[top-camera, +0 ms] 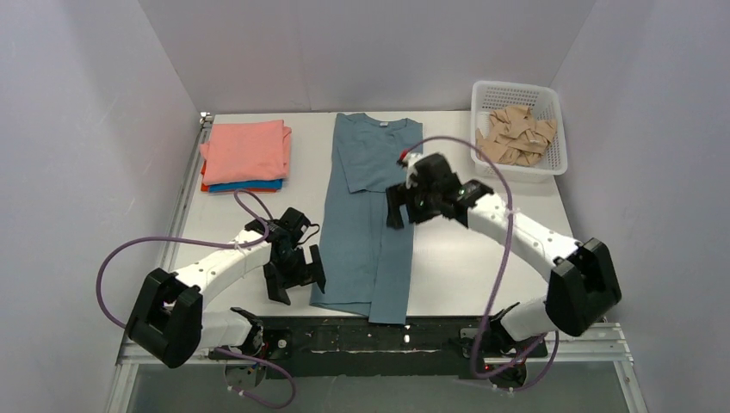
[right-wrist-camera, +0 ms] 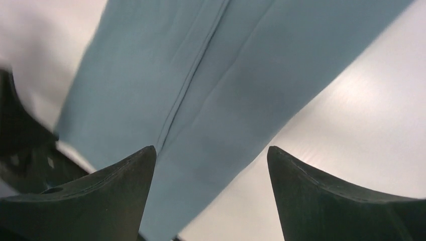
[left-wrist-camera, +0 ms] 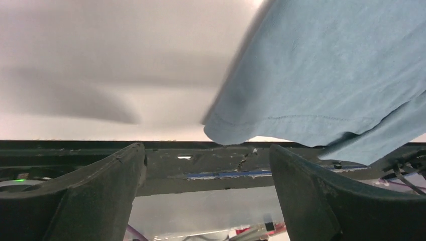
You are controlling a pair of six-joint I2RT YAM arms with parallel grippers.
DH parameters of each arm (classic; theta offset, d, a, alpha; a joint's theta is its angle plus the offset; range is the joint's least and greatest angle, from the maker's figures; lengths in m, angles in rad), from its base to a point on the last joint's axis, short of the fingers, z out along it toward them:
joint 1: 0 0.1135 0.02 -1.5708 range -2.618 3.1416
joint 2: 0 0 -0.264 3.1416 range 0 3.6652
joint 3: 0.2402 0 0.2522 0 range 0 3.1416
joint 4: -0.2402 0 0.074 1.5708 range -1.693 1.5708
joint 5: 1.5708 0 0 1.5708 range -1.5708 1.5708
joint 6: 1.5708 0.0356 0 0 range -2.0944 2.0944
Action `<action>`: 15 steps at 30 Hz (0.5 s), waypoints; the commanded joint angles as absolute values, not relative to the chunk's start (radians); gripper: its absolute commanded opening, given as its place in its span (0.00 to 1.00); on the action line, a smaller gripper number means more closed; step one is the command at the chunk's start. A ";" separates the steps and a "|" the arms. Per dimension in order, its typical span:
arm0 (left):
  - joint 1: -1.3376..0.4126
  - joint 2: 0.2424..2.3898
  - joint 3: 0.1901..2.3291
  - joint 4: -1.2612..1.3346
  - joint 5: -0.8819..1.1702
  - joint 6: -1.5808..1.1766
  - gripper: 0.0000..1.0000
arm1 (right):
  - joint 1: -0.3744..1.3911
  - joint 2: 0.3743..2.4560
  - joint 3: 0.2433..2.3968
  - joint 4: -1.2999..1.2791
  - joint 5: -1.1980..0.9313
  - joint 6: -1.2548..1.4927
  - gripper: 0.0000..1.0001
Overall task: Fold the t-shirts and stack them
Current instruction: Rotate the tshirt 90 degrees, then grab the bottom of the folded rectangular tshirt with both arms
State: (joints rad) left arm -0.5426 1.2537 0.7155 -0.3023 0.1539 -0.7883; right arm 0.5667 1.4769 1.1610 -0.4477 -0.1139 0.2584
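My left gripper [top-camera: 297, 280] and right gripper [top-camera: 405, 210] gape wide, empty, at opposite edges of the lengthwise-folded grey-blue shirt [top-camera: 361, 237], presumably for cross-folding.

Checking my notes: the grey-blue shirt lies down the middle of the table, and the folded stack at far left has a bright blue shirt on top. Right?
Not quite: the top view shows the salmon-pink shirt on top, with the bright blue shirt under it. The grey-blue shirt does lie down the middle of the table.
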 commanded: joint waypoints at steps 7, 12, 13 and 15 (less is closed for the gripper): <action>-0.528 1.329 0.589 -0.167 0.386 -0.836 0.69 | 1.056 1.185 0.804 -0.508 0.029 0.363 0.84; -0.528 1.359 0.578 -0.158 0.367 -0.834 0.53 | 1.178 1.262 0.801 -0.574 0.051 0.396 0.77; -0.528 1.365 0.579 -0.156 0.367 -0.836 0.49 | 1.198 1.285 0.807 -0.585 0.049 0.399 0.75; -0.527 1.376 0.580 -0.158 0.364 -0.837 0.42 | 1.237 1.333 0.820 -0.607 0.051 0.398 0.73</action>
State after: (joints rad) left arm -0.5316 1.3437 0.6033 -0.0864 0.3573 -0.8360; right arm 1.1805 1.2633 0.8021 -0.5457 0.0238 0.3691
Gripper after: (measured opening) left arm 0.470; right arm 0.746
